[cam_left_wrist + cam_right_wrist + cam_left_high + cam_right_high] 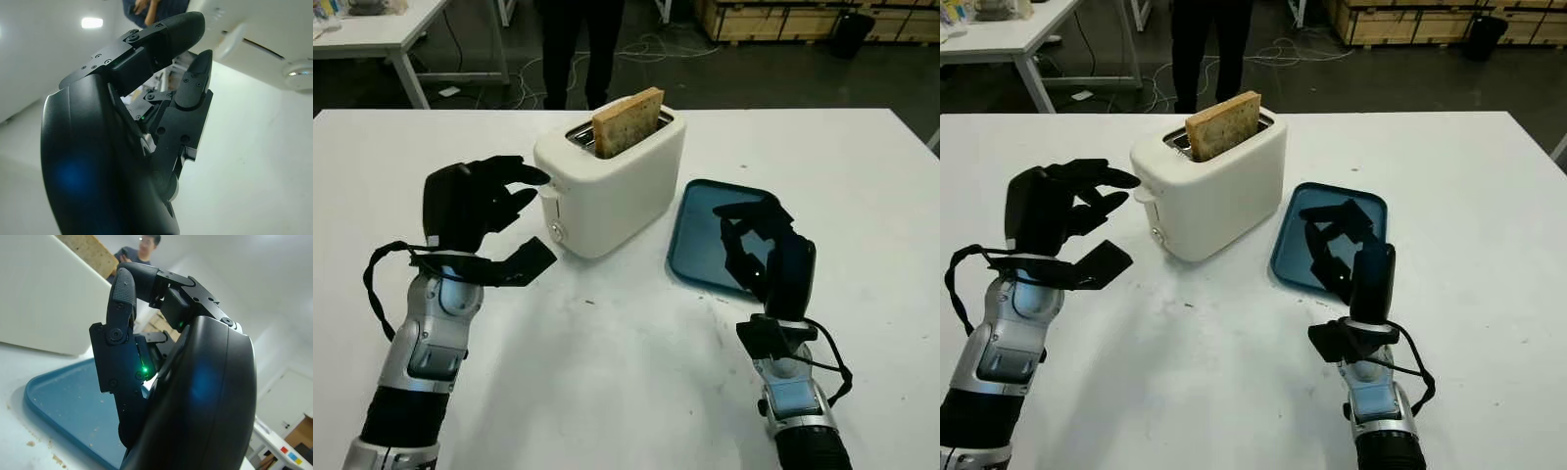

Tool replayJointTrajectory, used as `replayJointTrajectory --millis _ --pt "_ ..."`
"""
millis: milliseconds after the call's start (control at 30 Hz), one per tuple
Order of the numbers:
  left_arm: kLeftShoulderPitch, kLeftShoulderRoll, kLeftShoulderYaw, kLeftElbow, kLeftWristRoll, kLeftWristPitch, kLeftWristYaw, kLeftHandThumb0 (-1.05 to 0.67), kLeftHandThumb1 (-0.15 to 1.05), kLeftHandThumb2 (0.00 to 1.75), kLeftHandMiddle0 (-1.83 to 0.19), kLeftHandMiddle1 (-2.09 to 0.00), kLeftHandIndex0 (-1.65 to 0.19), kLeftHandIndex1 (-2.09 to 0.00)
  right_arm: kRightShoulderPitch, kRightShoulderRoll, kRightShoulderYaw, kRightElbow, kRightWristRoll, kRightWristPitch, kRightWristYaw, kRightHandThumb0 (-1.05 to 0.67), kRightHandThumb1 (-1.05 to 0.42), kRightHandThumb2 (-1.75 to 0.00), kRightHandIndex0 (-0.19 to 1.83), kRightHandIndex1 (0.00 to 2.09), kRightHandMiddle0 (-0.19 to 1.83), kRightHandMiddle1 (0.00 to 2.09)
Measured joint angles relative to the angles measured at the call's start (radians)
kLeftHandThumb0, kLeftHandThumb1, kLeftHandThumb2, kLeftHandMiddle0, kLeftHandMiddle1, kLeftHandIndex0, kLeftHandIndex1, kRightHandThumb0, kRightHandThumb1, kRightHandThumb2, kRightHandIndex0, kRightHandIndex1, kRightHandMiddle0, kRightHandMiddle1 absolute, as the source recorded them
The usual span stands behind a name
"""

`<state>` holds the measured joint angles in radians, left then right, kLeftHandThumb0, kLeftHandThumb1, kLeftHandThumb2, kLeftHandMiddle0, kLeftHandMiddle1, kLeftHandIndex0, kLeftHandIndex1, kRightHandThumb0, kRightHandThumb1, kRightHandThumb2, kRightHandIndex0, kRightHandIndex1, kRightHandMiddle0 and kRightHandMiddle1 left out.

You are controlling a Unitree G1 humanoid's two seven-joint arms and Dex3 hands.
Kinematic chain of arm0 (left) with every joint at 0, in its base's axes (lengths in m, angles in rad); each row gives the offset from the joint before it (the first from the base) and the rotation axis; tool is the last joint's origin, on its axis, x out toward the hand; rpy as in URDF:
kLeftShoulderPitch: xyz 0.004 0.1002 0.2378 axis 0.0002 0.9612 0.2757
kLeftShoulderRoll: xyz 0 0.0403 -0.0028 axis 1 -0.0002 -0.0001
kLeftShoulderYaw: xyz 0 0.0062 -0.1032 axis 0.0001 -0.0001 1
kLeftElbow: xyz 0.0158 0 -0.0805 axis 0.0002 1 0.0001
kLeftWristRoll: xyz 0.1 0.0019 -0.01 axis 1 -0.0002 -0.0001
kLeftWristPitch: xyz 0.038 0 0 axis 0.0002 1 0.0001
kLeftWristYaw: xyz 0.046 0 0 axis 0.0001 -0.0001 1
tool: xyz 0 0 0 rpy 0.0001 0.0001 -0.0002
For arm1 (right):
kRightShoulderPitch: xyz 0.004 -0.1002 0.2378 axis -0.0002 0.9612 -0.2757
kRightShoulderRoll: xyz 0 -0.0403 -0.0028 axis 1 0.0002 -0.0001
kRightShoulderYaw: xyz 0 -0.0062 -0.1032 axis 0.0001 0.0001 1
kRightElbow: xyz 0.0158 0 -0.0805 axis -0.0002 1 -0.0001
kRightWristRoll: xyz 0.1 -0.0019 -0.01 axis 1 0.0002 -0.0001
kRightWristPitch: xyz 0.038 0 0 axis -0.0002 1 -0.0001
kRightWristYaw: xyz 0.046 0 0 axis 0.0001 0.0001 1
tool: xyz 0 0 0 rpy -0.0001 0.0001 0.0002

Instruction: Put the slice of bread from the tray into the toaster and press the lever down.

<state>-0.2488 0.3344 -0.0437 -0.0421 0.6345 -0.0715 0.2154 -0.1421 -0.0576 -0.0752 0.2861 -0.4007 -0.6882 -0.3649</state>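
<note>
Bread (627, 121) in toaster (607, 181), tray (710, 240) right.

Left hand (480, 201) is raised at the bottom left on a bent arm, holding nothing, its fingers (524, 174) reaching forward. Right hand (764, 245) stands upright at the bottom right, mostly closed and holding nothing

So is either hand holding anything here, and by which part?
Nothing is held. The left hand is beside the toaster; the right hand is over the tray.
</note>
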Motion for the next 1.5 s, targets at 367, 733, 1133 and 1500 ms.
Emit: replayJointTrajectory --millis 367,733,1133,1500 --pt "-0.064 0.032 -0.04 0.086 0.029 0.003 -0.022 -0.01 0.79 0.0 -1.05 -1.04 -1.21 -0.19 -0.007 -0.026 0.015 0.027 0.001 -0.002 -0.02 -0.42 -0.92 -0.4 0.74 1.43 0.84 0.72" --pt "-0.107 0.055 -0.052 0.136 0.042 0.005 -0.022 -0.03 0.8 0.0 -1.0 -1.14 -1.24 -0.15 -0.007 -0.043 0.031 0.033 0.001 -0.032 -0.033 -0.43 -0.92 -0.39 0.74 1.56 0.79 0.82" --pt "-0.141 0.073 -0.063 0.15 0.049 0.035 -0.027 -0.06 0.79 0.0 -1.01 -1.1 -1.27 -0.14 -0.007 -0.055 0.037 0.038 0.002 -0.054 -0.041 -0.42 -0.92 -0.38 0.7 1.62 0.77 0.88" --pt "-0.145 0.075 -0.077 0.136 0.062 0.087 -0.063 -0.08 0.8 0.0 -1.02 -1.12 -1.32 -0.14 -0.007 -0.068 0.038 0.054 0.0 -0.077 -0.066 -0.44 -0.92 -0.39 0.7 1.55 0.74 0.91"
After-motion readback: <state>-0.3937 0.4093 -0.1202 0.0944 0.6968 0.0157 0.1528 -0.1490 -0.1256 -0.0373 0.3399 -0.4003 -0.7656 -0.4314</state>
